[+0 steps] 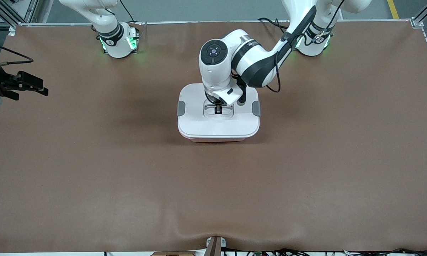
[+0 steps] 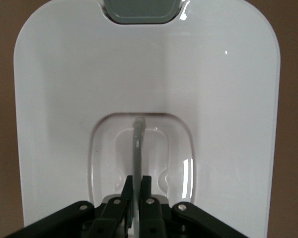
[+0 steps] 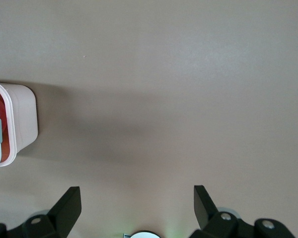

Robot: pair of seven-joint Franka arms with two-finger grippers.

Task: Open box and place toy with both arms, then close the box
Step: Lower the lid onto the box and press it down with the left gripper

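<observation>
- Right gripper (image 3: pixel 134 210): upper left of the front view, arm raised at its own end of the table, waiting. In the right wrist view its fingers (image 3: pixel 64 208) stand spread wide with nothing between them, over bare table.
- Table (image 1: pixel 92 160): brown mat filling the frame; a shallow ripple at the lower centre edge.
- Box (image 1: pixel 218 122): centre of the front view, resting on the table. White lid lifted off, held just above the base; pinkish base showing at the edge nearest the camera. The right wrist view catches one corner of it at its left margin.
- Side clips (image 1: pixel 181 108): grey, one on each short side of the lid, at middle height of the box in the front view. They are unlatched.
- Handle (image 2: pixel 137 144): thin grey bar in the lid's central recess, upright.
- Left gripper (image 2: pixel 137 186): centre of the front view, down in the recess, fingers pressed together on the handle, pinching it.
- Toy: not visible in any view; its place cannot be told.
- Handling, as a judgement: the box looks like rigid, smooth plastic, light but slippery at the walls. The handle is the proper hold for the lid, and a straight lift should suit it.
</observation>
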